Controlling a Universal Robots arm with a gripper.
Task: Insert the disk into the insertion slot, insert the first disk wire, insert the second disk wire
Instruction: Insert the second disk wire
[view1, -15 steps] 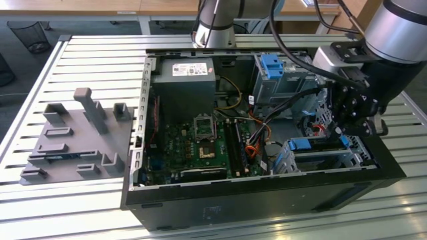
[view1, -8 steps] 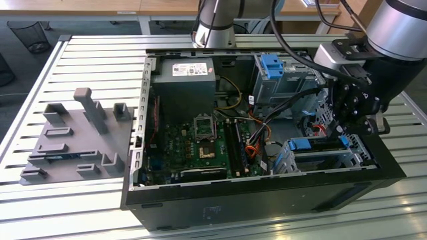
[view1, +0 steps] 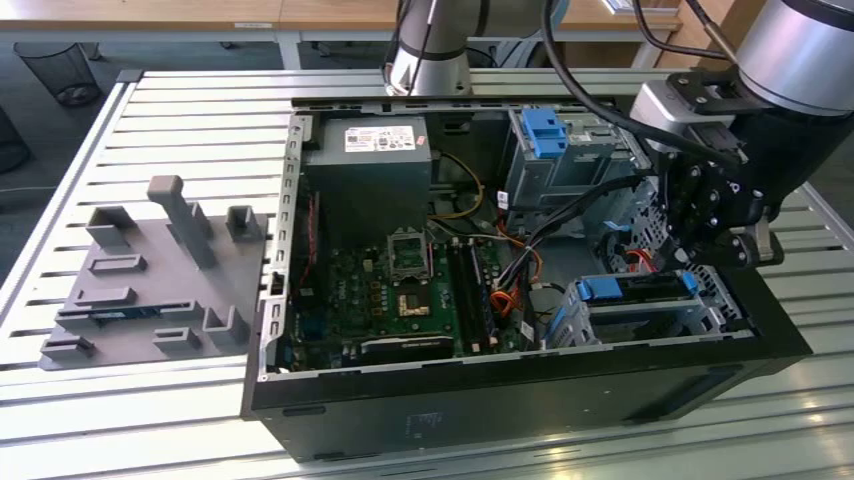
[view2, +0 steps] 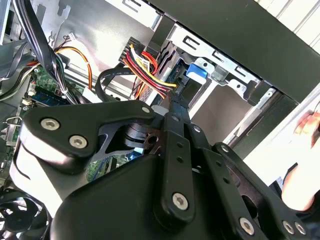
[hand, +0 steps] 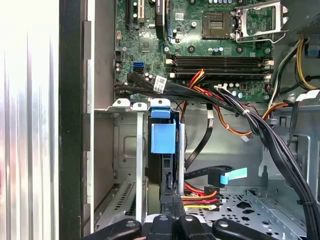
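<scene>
The flat grey disk in its bright blue plastic frame (view1: 638, 287) sits in the perforated silver metal insertion slot (view1: 577, 318), at 4 o'clock in the open black computer case (view1: 534, 400). The black gripper (view2: 172, 105) is shut against the red, yellow and black wire bundle (view2: 145, 70) at the disk's end.
</scene>
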